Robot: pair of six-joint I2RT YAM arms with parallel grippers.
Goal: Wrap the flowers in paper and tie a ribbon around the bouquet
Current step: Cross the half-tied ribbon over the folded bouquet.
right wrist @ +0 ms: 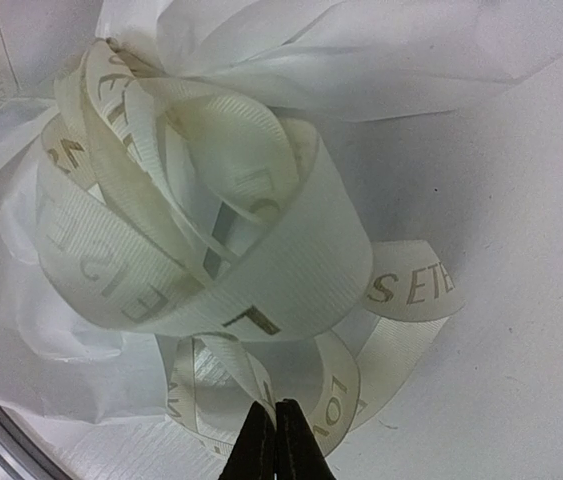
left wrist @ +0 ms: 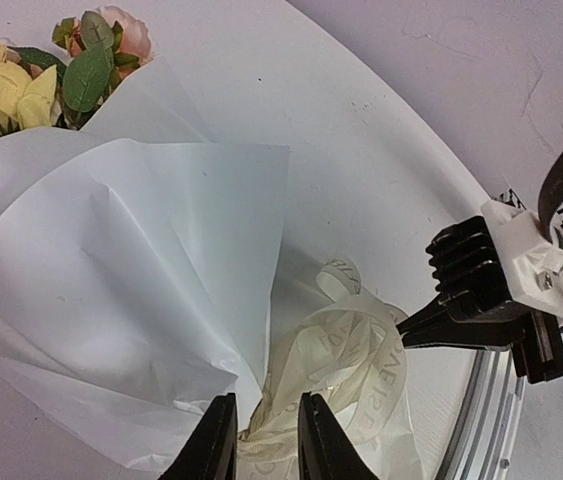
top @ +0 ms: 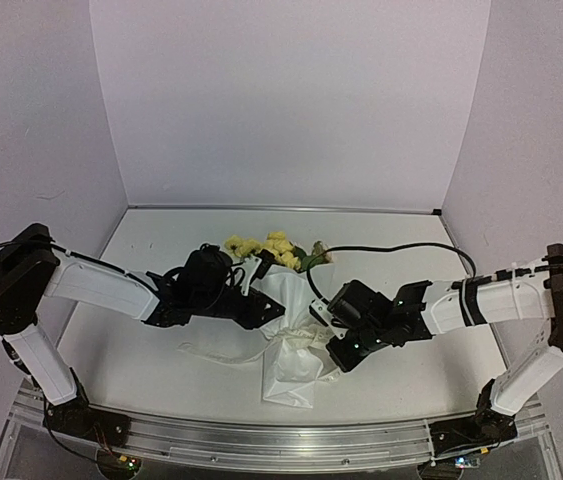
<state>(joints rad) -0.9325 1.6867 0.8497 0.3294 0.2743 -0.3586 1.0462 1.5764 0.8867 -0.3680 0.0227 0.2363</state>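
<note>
Tabletop, white and smooth (top: 141,350), carries everything, with the two white-and-black arms reaching inward from the left and right. Bouquet (top: 283,300) lies near the table's centre, blooms toward the far wall and its paper tail toward the near edge. Thin white tissue-like paper sheet (left wrist: 131,280) is folded loosely round the stems in a cone, flaring wide at the flower end and bunched narrow at the waist. The crumpled lower end spreads on the table. Bunch of pale yellow flowers with green leaves (top: 261,245) sticks out of the cone's open mouth. The left wrist view also shows one pinkish bloom (left wrist: 121,30) beside them. Narrow cream fabric ribbon with gold printed lettering (right wrist: 261,250) sits in several loose loops at the gathered waist of the paper. Whether it is knotted cannot be told. Left gripper (left wrist: 261,440) is at the waist from the left, its fingers parted by a narrow gap with ribbon showing in the gap. Contact with the pads is unclear. Right gripper (right wrist: 276,435) comes in from the right, fingertips pressed together at the edge of a ribbon loop. Whether a strand is pinched cannot be told.
</note>
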